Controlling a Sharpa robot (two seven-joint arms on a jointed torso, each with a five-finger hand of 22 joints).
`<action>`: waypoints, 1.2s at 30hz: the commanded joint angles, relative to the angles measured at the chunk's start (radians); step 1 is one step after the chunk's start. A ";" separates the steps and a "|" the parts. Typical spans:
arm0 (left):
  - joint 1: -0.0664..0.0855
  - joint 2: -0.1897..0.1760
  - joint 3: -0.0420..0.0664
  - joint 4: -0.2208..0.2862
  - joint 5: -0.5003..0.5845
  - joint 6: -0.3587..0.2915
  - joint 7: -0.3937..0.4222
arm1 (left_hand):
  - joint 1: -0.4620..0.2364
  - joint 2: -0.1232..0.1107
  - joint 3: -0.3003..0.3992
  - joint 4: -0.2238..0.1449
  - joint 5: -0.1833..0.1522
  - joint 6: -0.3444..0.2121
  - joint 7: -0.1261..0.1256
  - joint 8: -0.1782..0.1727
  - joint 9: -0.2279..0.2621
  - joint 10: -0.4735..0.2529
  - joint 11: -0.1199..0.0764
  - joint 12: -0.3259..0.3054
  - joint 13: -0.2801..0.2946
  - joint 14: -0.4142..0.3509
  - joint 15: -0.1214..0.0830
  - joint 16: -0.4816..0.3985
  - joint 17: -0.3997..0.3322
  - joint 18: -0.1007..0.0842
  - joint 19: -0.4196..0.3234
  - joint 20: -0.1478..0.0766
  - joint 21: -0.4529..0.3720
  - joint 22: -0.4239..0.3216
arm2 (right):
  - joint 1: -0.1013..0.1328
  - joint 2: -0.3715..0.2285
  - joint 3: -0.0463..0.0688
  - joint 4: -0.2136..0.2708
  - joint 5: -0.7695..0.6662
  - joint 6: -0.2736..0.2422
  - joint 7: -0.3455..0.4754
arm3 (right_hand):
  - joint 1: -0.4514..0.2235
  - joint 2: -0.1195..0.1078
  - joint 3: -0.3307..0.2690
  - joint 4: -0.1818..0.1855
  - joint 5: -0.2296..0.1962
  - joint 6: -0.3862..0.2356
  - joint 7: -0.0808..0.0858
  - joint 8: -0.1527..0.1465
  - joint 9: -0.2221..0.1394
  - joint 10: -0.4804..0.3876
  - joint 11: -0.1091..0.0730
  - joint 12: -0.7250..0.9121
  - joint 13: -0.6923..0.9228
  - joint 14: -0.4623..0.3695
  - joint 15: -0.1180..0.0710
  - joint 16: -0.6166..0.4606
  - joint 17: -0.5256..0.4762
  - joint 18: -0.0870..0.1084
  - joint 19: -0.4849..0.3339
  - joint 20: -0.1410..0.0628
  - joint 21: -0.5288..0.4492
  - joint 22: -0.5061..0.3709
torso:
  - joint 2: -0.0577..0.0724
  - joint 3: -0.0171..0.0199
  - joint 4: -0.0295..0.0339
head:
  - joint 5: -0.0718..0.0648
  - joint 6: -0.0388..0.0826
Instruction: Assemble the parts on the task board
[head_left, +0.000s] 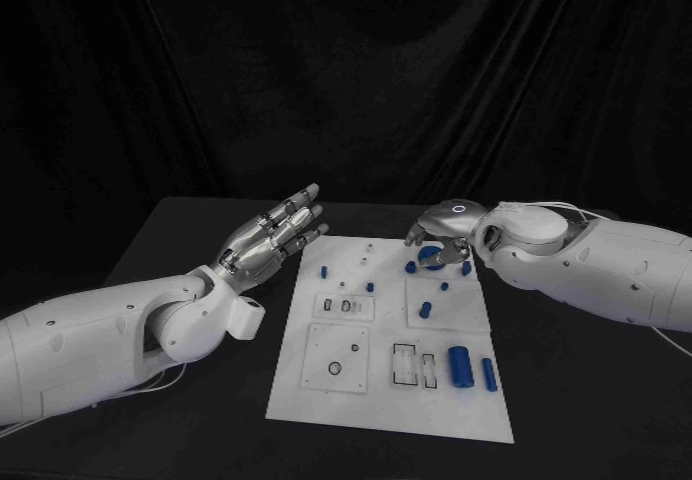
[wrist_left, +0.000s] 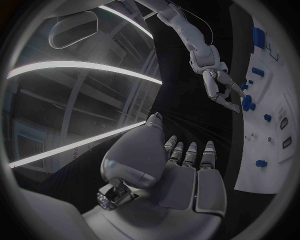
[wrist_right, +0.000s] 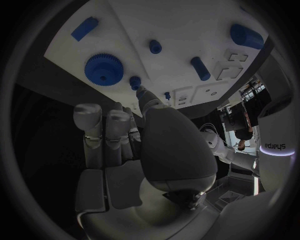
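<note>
Black cloth hangs behind a black table (head_left: 173, 230); the white task board (head_left: 389, 395) lies at its centre, long axis running 12 to 6 o'clock.

Left hand (head_left: 274, 240): raised above the table at 9 o'clock of the board's far end, clear of the board. Fingers extended straight and slightly apart, holding nothing.

Right hand (head_left: 444, 228): positioned over the board's far right corner, at about 1 o'clock. Fingers curled downward near a blue gear (wrist_right: 104, 69). Whether a fingertip touches the gear or a small blue peg (wrist_right: 135, 81) beside it cannot be told.

Parts on the board: a large blue cylinder (head_left: 460, 365) and a slimmer blue bar (head_left: 489, 374) lie at 4 o'clock. Small blue pegs (head_left: 326, 270) stand along the far half.
</note>
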 joint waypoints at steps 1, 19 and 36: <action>0.003 0.003 0.001 -0.002 -0.003 0.022 0.043 | 0.017 0.001 0.007 -0.003 0.011 0.000 0.009 0.006 0.001 0.000 0.005 -0.006 -0.001 0.000 0.010 -0.007 -0.001 0.012 -0.001 -0.001 -0.006 -0.002 | -0.006 0.004 0.000 -0.005 0.001 0.005 0.009 | -0.012 0.001 -0.002 -0.003 -0.005 0.008 0.001 0.007 0.002 0.009 0.001 -0.004 0.002 0.006 0.004 0.016 0.025 -0.017 0.003 0.006 0.008 0.010 | 0.005 -0.0010 0.0024 | -0.003 0.003; 0.003 0.006 0.001 -0.011 -0.003 0.043 0.042 | 0.032 0.004 0.019 -0.007 0.036 0.005 0.010 0.007 0.002 0.000 0.008 -0.006 -0.001 0.000 0.014 -0.007 -0.001 0.011 -0.001 0.004 -0.006 -0.002 | -0.048 0.050 0.000 -0.073 0.001 -0.003 0.035 | 0.008 0.023 0.046 -0.037 0.111 0.061 0.018 0.020 0.006 0.024 0.007 -0.017 0.000 -0.007 0.009 0.033 0.047 -0.018 -0.011 0.011 0.017 0.036 | -0.003 -0.0031 -0.0011 | 0.001 -0.014; 0.002 0.017 0.001 -0.026 -0.003 0.058 0.032 | 0.037 0.005 0.025 -0.009 0.044 0.004 0.012 0.007 0.002 0.000 0.011 -0.006 -0.001 0.000 0.017 -0.007 -0.001 0.011 -0.001 0.007 -0.006 -0.002 | -0.062 0.070 0.000 -0.113 0.015 -0.022 0.059 | -0.001 0.034 0.100 -0.037 0.108 0.116 0.018 0.035 0.015 0.055 0.010 -0.025 0.000 -0.012 0.013 0.040 0.060 -0.019 -0.018 0.015 0.024 0.056 | -0.008 -0.0035 -0.0011 | -0.003 -0.021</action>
